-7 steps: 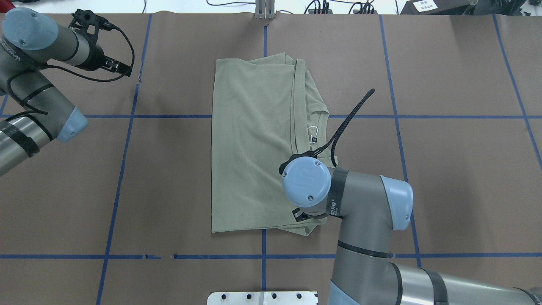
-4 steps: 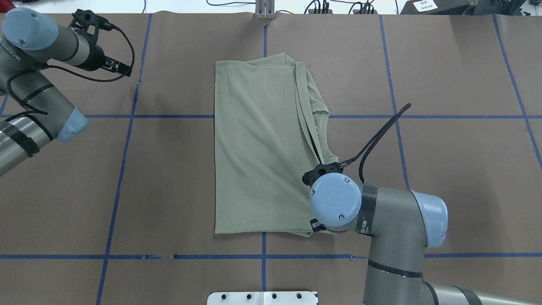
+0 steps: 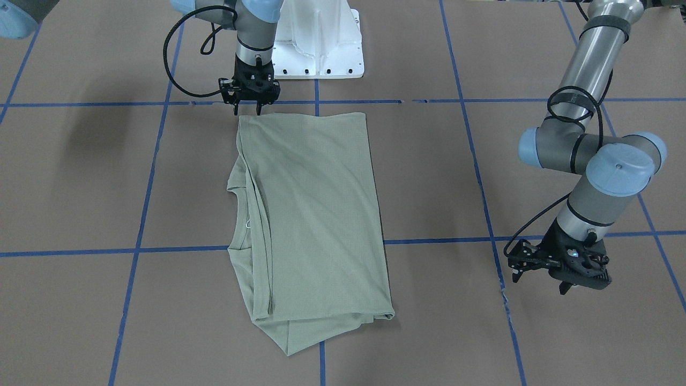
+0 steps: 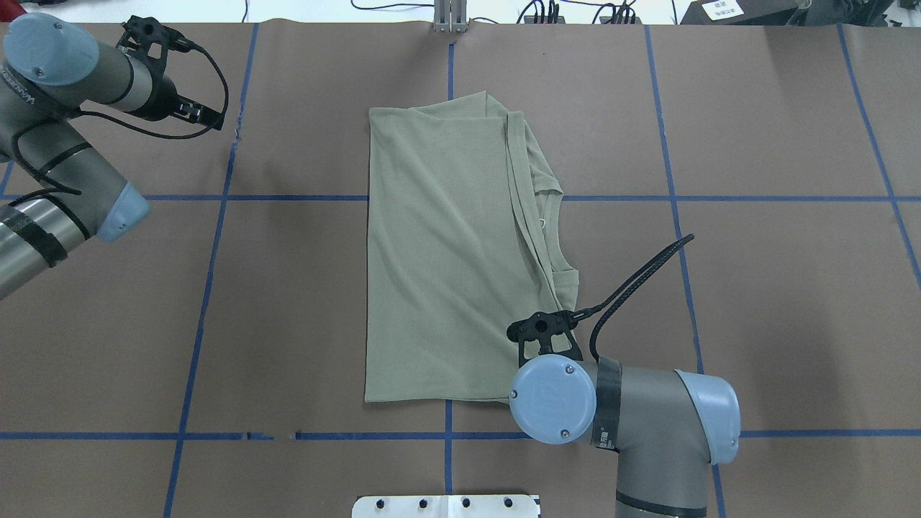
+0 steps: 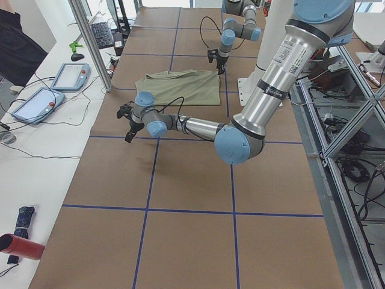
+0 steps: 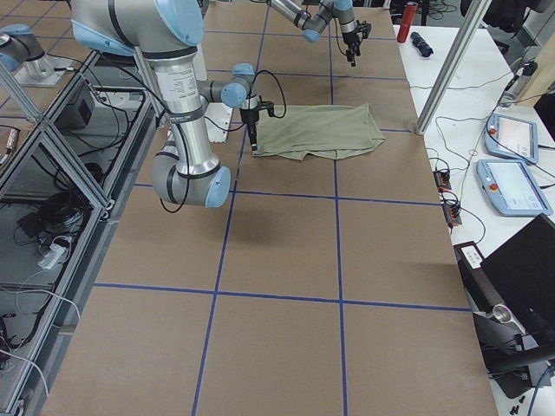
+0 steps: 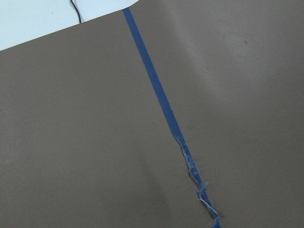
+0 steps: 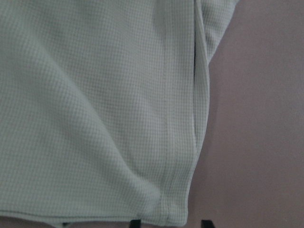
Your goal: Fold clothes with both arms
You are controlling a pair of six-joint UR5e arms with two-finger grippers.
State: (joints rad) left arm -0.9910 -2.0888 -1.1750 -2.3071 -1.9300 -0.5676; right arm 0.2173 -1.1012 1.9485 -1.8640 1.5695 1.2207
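Observation:
The pale sage-green shirt lies folded in a tall rectangle on the brown paper, its ribbed neck and white loop showing at its right edge. It also shows in the front view. My right gripper is open and points down at the shirt's near right corner. In the right wrist view its fingertips straddle that corner. In the overhead view the wrist hides it. My left gripper hangs over bare paper far to the left, empty and seemingly open.
Blue tape lines grid the paper; one line is torn under my left gripper. The white pedestal base stands at the near edge. Cables lie beyond the far edge. A side bench with tablets runs along the table.
My right arm swept right and then back toward the near edge, off the shirt's middle to its corner. The shirt's top layer slid slightly right, covering part of the neck. The left arm stayed still.

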